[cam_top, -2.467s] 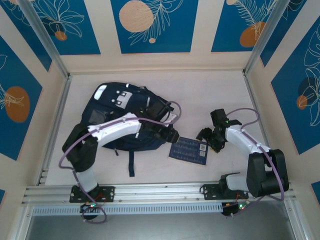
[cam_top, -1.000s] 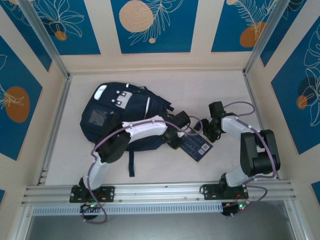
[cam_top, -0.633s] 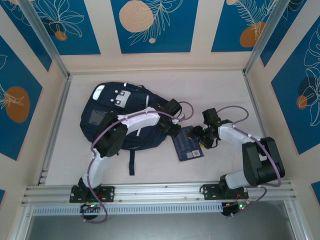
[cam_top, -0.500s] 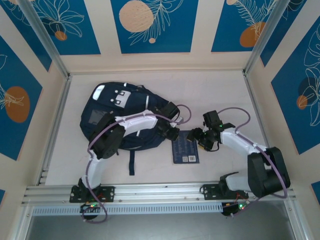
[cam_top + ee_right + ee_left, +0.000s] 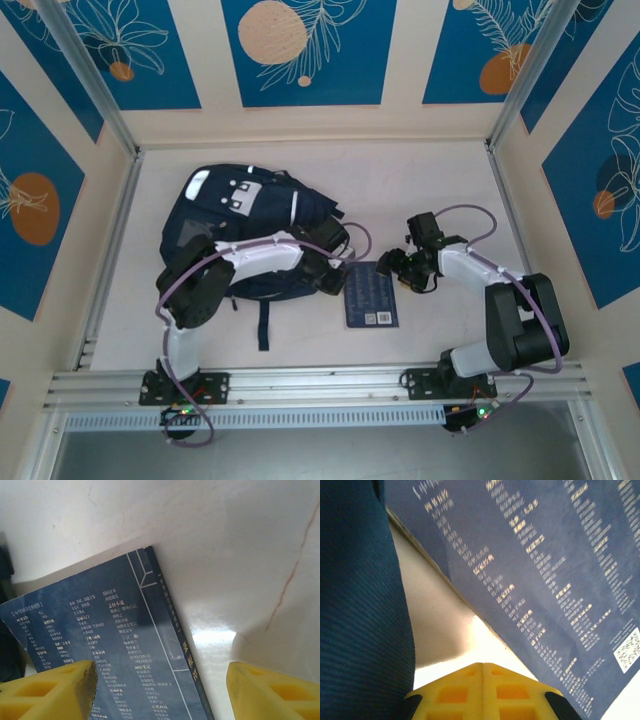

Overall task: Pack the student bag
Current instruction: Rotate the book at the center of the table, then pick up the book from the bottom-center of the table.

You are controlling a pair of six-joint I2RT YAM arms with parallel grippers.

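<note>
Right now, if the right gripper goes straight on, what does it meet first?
Likely the book, near its spine: the right gripper points down at it, jaws open. Depth is unclear.

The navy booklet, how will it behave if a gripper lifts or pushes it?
The booklet looks thin and lies flat on the table, so getting under its edge is probably hard. The surface looks smooth, so a push likely slides it. Being thin, it may sag from one corner.

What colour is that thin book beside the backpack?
The book is navy blue with columns of pale gold lettering, clearest in the left wrist view.
</note>
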